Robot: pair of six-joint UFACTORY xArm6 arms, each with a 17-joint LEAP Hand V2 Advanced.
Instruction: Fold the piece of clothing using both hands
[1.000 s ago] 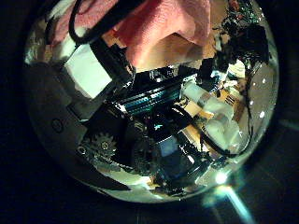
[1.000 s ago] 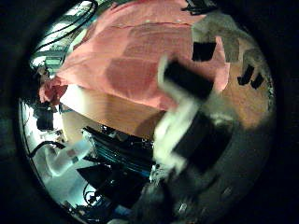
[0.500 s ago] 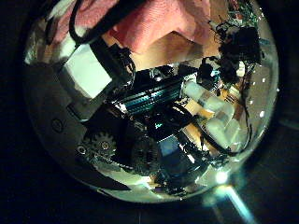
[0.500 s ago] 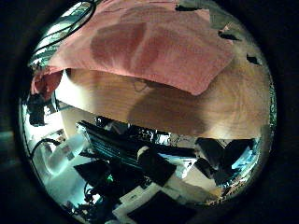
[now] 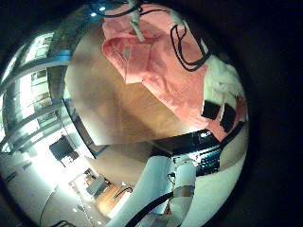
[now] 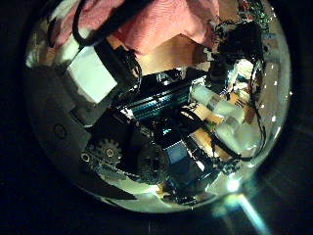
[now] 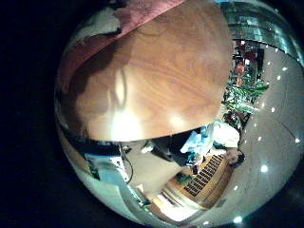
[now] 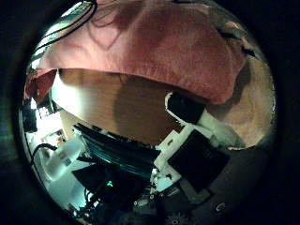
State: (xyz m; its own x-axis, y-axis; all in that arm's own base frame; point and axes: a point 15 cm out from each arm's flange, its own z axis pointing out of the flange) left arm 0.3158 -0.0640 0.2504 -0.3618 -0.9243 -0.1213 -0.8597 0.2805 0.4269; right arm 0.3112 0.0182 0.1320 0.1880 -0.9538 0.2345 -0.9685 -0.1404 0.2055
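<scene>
A pink garment (image 8: 159, 47) lies spread flat on the wooden table (image 8: 122, 103). In the right thumb side view, part of my right hand (image 8: 197, 127) reaches in over the bare wood just short of the garment's near hem, with no cloth in it. The left little finger side view shows the garment (image 5: 156, 61) from farther off, with my right hand (image 5: 222, 106) at its edge. In the left thumb side view the garment (image 6: 171, 20) lies beyond my left hand (image 6: 98, 70), and the other arm's hand (image 6: 240, 44) hangs near the garment's corner.
Bare wood (image 7: 161, 76) fills the right little finger side view, with the garment's rim (image 7: 133, 14) at its margin. The table's front edge (image 8: 103, 131) runs close below my right hand. Only the garment and bare table lie between the hands.
The right palm camera has barely shifted and the garment still fills about as much of its view. Part of my right hand, seen half a second ago, is still in view. The other arm's hand has edged toward the garment.
</scene>
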